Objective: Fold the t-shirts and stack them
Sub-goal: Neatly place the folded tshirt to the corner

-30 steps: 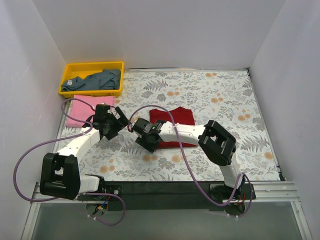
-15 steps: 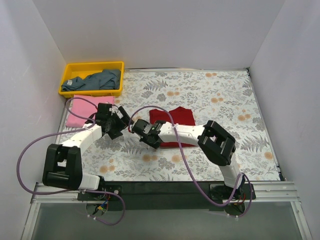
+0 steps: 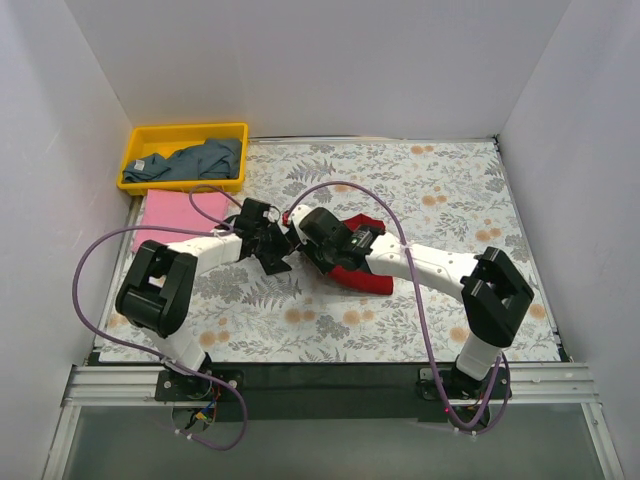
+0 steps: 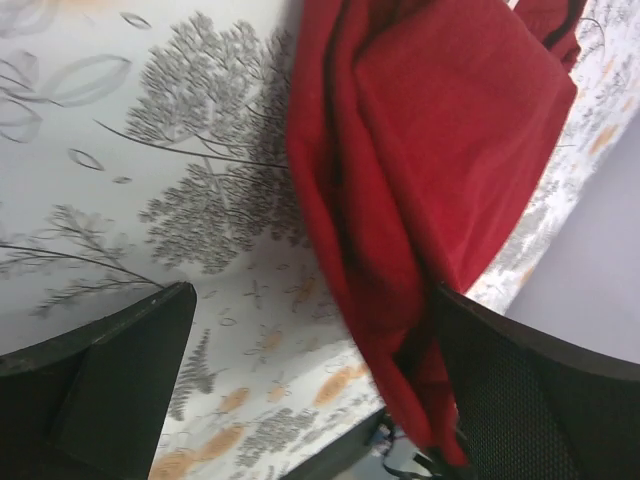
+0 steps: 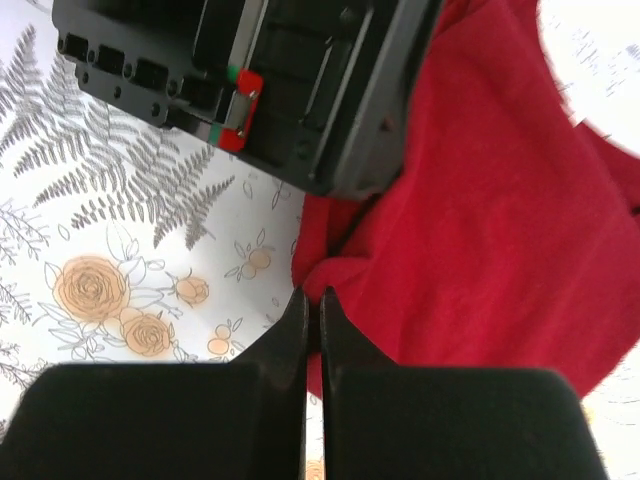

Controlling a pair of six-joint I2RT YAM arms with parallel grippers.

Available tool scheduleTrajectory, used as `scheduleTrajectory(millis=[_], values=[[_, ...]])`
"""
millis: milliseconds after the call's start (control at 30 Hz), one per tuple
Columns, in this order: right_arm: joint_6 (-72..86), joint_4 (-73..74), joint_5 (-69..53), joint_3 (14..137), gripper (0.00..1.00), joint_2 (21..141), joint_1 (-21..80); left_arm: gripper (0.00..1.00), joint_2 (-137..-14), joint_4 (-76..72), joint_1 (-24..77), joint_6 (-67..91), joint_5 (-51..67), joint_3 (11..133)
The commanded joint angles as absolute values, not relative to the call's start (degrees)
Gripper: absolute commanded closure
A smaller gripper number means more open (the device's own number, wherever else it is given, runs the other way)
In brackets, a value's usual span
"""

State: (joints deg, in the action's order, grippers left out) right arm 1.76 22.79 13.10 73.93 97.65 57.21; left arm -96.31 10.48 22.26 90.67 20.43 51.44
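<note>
Shifted red shirt (image 3: 362,281); blue-grey shirt (image 3: 200,158) already binned

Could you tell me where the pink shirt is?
In the top view, the pink shirt lies flat on the table's left side, just in front of the yellow bin, left of the left claw.

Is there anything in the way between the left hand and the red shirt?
Nothing visible is in the way. The red shirt sits right between the fingers of the open left hand, close by one of them.

Red shirt (image 4: 430,170) beside left fingers (image 4: 540,400) — little room.
</note>
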Motion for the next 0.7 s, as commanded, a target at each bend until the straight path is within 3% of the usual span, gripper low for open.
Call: scheduleTrajectory(millis=[0,333,433,467,567,600,667], values=[[3.95,18.29,10.11,71.37,0.99,96.42,56.78,0.02,-97.02,7.04,23.55,95.88,21.44,52.91],[4.92,15.56,7.82,69.96,0.99,95.80,56.16,0.03,-103.09,5.01,27.15,98.96,20.83,54.14],[5.27,14.94,7.38,69.79,0.99,95.63,56.16,0.21,-103.62,4.83,28.03,99.05,19.87,53.88],[5.27,14.77,7.30,69.61,0.99,95.45,56.16,0.36,-103.62,4.83,28.21,98.62,19.52,53.88],[5.36,14.24,6.51,69.52,0.99,95.45,56.08,0.54,-103.89,4.75,28.30,96.95,18.55,54.23],[5.36,14.24,5.81,69.52,0.99,95.45,56.16,0.67,-103.71,4.83,28.30,96.33,18.02,54.40],[5.45,14.15,4.84,69.52,0.99,95.80,56.16,0.80,-103.36,5.45,28.30,94.58,15.84,55.02]])
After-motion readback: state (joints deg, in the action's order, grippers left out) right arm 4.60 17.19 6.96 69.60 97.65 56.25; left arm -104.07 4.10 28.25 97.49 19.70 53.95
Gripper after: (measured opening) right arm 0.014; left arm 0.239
